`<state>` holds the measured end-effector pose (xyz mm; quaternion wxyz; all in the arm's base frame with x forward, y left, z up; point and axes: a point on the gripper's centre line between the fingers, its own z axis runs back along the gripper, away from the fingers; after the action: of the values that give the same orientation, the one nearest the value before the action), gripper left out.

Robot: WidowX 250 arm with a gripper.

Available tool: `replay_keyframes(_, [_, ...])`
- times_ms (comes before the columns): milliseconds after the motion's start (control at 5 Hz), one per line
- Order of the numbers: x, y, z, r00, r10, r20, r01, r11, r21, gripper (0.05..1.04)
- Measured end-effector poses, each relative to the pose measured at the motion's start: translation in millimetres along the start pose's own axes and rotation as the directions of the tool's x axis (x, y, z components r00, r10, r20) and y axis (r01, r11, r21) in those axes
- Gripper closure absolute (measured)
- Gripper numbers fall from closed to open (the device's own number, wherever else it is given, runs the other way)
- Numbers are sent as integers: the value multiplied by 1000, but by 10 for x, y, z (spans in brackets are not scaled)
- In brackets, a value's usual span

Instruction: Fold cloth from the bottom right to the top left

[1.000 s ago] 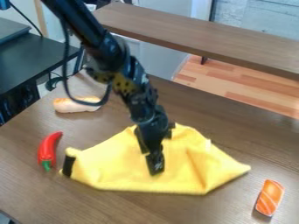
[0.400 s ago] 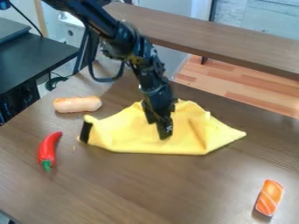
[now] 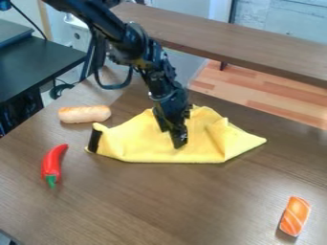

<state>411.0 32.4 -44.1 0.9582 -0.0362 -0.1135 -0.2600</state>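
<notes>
"Which way does your cloth point(image 3: 137, 142) point?"

"It lies across the middle of my surface point(image 3: 153, 206), its long axis running nearly level from left to right in the view. The right end narrows to a sharp corner; the blunter left end carries a black strip point(image 3: 94, 141). The near edge is almost straight, while the far side rises in soft peaks."

"And your tool point(image 3: 179, 142)?"

"It slants down over the cloth's middle, its tip at the yellow fabric. Whether I have it clenched or released, I can't tell."

"How does the fabric look?"

"Matte and softly fuzzy, with a raised crease toward the right. The surface is brown, with streaky wood grain."

"Anything around it?"

"A glossy, curved red pepper point(image 3: 53, 160) with a green stem, a rounded, pale brown roll point(image 3: 84, 114) beyond it, and a smooth orange block point(image 3: 295, 216) with white stripes, near right."
</notes>
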Motion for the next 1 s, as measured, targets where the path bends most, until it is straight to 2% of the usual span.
replay_keyframes(600, [-617, -651, 111, 992, -123, -17, 122, 992, -44, 84])
replay_keyframes(1000, [-784, -940, 158, 985, -170, -17, 168, 982, -84, 83])
